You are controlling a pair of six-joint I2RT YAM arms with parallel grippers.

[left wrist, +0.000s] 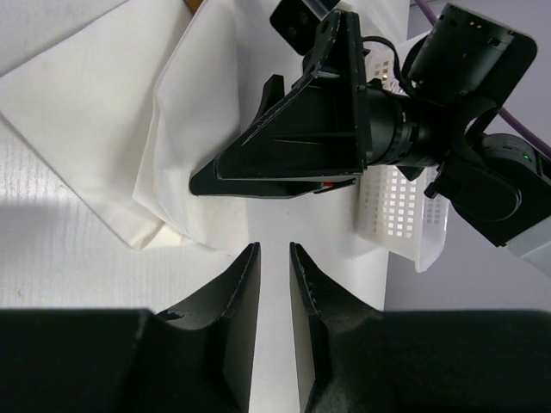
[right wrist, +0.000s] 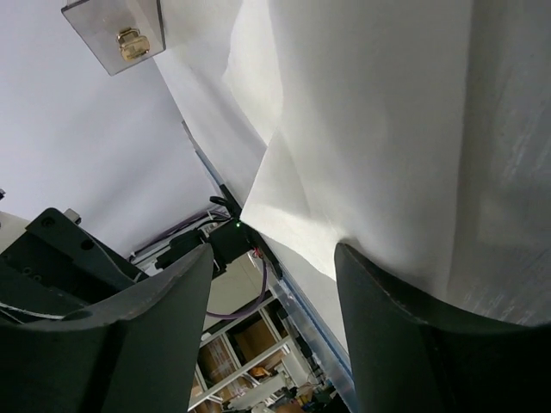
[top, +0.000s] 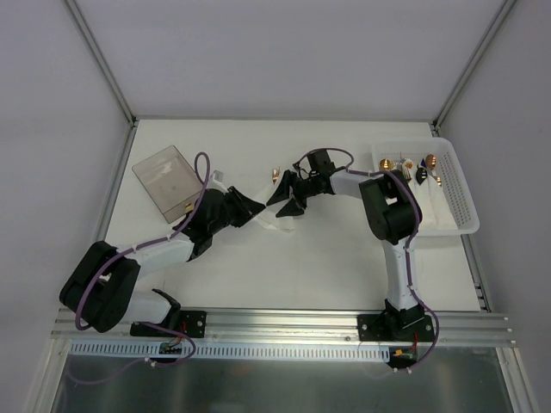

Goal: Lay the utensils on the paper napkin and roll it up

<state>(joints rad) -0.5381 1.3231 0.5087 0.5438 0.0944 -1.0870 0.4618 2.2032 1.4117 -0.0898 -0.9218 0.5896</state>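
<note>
Both arms reach in over the middle of the white table point(top: 301, 275), their grippers nose to nose near its centre.

Thin white paper napkin point(left wrist: 198, 129): lies mid-table under and between the two grippers. It is not flat. One flap is folded over, with creased edges seen from the left wrist. From above it is hard to pick out against the table.

Left gripper point(left wrist: 274, 258): fingers a narrow gap apart with nothing between them, tips well above the near edge of the napkin.

Right gripper point(right wrist: 274, 258): fingers spread wide, pointing left toward the left gripper. The folded edge of the napkin runs down to its right fingertip; cannot tell whether they touch.

Slender copper-coloured metal utensils point(top: 387, 163): several stand in the far end of the white perforated plastic basket point(top: 461, 211) at the right edge of the table, well apart from the napkin. One more copper tip point(top: 275, 175) shows just beyond the grippers, on the far side of the napkin. Whether it rests on the paper cannot be told.

Clear plastic box point(top: 168, 179): far left of the table, beside the left arm's purple cable. The right wrist view shows a small gold-coloured object inside it.
</note>
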